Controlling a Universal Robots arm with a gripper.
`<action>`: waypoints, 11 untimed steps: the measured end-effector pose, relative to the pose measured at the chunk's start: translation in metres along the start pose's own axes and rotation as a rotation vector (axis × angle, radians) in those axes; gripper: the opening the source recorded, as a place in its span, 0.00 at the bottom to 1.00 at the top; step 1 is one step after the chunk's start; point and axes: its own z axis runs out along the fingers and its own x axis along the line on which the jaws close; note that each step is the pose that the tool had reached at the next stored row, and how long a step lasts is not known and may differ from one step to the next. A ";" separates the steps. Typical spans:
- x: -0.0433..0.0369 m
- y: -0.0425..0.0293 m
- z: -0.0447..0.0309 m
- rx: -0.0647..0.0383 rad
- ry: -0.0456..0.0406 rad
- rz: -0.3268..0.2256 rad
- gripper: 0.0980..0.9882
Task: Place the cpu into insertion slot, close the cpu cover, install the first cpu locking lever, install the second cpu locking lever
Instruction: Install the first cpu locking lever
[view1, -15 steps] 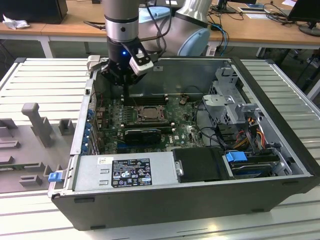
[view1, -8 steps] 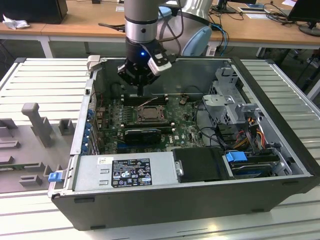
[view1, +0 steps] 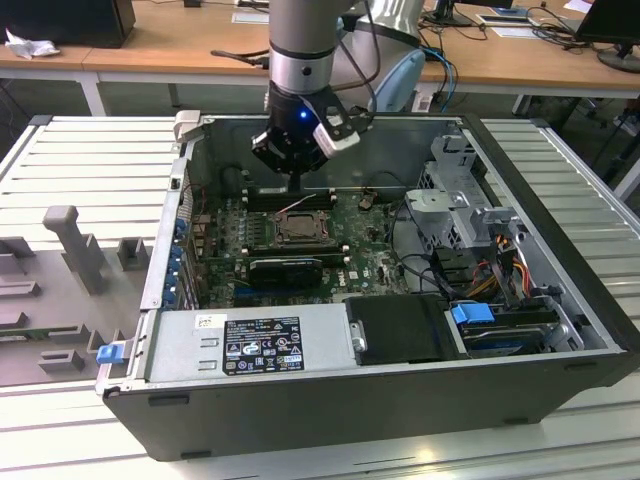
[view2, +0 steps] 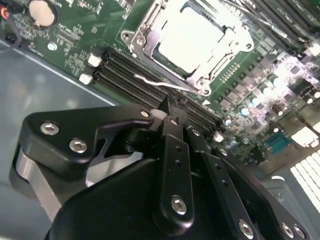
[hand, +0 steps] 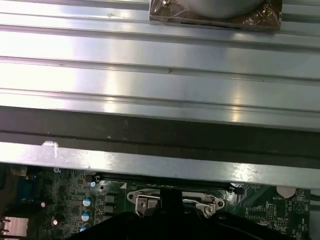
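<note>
In the second wrist view the cpu (view2: 191, 39), a pale square chip, lies in the insertion slot (view2: 131, 38) on the green motherboard. The cpu cover (view2: 150, 27), a silvery frame, lies flat around it. A thin wire locking lever (view2: 159, 84) sticks out along the socket's side by the memory slots. My gripper (view2: 169, 107) hangs just over that lever with its black fingers (view2: 172, 145) together and nothing between them. In the exterior view the gripper (view1: 296, 182) is inside the open case, above the far edge of the slot (view1: 298, 228), where the lever (view1: 295, 205) stands up.
Long black memory slots (view2: 130, 80) run beside the socket. A black card (view1: 285, 268) lies in front of it, the power supply (view1: 250, 345) closer still. Drive cage and cables (view1: 470, 240) crowd the exterior view's right. The case wall (hand: 160, 120) rises behind the socket (hand: 175, 202).
</note>
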 end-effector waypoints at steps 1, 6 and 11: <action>-0.0003 -0.0002 0.0030 0.000 0.0001 0.000 0.01; -0.0078 -0.0010 0.0136 0.000 0.0002 0.000 0.01; -0.0160 -0.0006 0.0177 0.000 0.0001 0.000 0.01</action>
